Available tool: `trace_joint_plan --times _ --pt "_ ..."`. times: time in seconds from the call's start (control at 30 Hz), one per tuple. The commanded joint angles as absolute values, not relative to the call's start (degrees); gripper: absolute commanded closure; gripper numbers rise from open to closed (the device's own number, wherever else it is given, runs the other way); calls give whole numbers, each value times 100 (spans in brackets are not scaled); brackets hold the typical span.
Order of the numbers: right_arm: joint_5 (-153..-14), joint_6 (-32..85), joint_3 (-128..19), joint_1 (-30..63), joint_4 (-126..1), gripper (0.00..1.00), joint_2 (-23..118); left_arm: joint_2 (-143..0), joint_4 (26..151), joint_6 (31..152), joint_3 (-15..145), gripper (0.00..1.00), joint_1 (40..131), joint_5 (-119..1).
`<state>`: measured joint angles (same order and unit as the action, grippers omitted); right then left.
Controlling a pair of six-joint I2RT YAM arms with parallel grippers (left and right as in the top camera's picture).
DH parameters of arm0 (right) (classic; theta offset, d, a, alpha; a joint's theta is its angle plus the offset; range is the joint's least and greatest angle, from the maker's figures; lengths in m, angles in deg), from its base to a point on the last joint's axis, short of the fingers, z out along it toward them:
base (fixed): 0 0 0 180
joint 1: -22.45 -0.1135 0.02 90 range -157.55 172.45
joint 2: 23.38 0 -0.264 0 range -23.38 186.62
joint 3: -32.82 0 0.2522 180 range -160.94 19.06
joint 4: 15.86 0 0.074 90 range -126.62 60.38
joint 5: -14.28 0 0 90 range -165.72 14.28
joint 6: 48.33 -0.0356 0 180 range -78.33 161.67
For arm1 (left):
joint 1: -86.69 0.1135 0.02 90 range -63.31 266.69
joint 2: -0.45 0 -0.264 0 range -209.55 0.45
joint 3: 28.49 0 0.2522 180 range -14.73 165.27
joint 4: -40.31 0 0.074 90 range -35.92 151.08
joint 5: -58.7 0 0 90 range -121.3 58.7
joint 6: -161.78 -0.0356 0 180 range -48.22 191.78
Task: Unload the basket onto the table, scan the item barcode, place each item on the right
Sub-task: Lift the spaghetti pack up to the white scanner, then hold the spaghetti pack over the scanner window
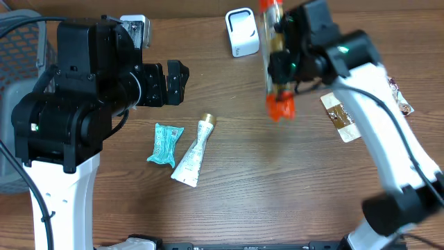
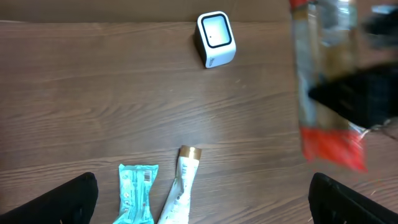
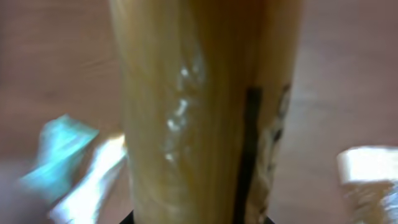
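Note:
The item is a long clear pack [image 1: 266, 38] with orange-red ends and pale yellow contents. It hangs in the air at the back of the table, close to the right of the white scanner [image 1: 242, 32]. My right gripper [image 1: 284, 61] is shut on the pack's middle. In the right wrist view the pack [image 3: 199, 112] fills the frame, blurred, and hides the fingers. The left wrist view shows the pack [image 2: 323, 81] at the right and the scanner [image 2: 216, 38] at the back. My left gripper [image 1: 182, 83] is open and empty [image 2: 202, 205], above the table's left half.
A teal packet [image 1: 165, 144] and a white tube [image 1: 195, 153] lie side by side on the wood below my left gripper. One snack packet lies at the right. A wire basket [image 1: 21, 42] stands at the left edge.

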<state>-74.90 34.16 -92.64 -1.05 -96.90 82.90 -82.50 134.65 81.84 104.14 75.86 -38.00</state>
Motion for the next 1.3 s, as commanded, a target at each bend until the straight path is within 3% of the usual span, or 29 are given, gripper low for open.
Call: trace_joint_plan --times 0.0,0.13,0.43,0.63,1.27 --pt "-4693 4004 -9385 -387 -8847 97 9096 -8270 13445 8055 10451 0 7580 -3839" --pt "-3233 5320 -9385 -560 -7435 97 9717 -8270 13443 8055 10451 1 7580 -3839" --pt "-2033 8421 -9385 -593 -4397 96 10838 -8270 13443 8055 10451 0 7580 -3837" --pt "-1770 9870 -9385 -567 -2987 97 11507 -8270 13443 8058 10451 0 7580 -3837" --pt "-1523 10148 -9385 -416 -2060 96 12093 -8270 13445 8058 10451 0 7580 -3839"
